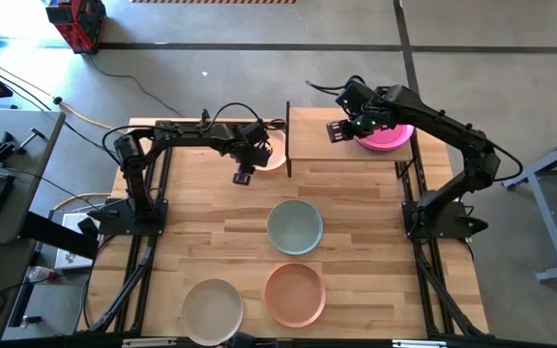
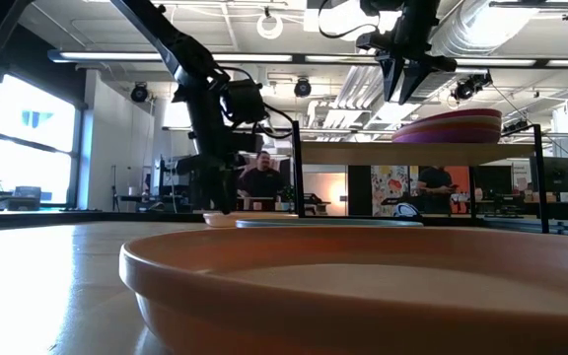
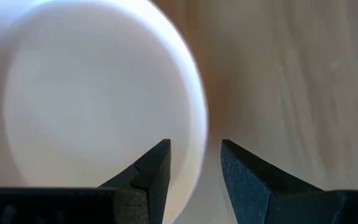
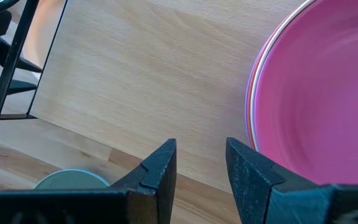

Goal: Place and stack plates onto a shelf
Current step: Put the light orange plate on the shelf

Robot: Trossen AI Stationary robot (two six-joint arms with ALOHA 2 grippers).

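The low and right wrist views show the magenta plate [image 2: 449, 126] tops a stack on the shelf [image 2: 412, 151]; right claw [image 4: 201, 165] and left claw [image 3: 194, 168] both open, empty.

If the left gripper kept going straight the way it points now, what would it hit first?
Most likely the rim of the cream plate: the open left gripper straddles its edge, one finger over the plate, the other over the bare table top. How far above it hangs is unclear.
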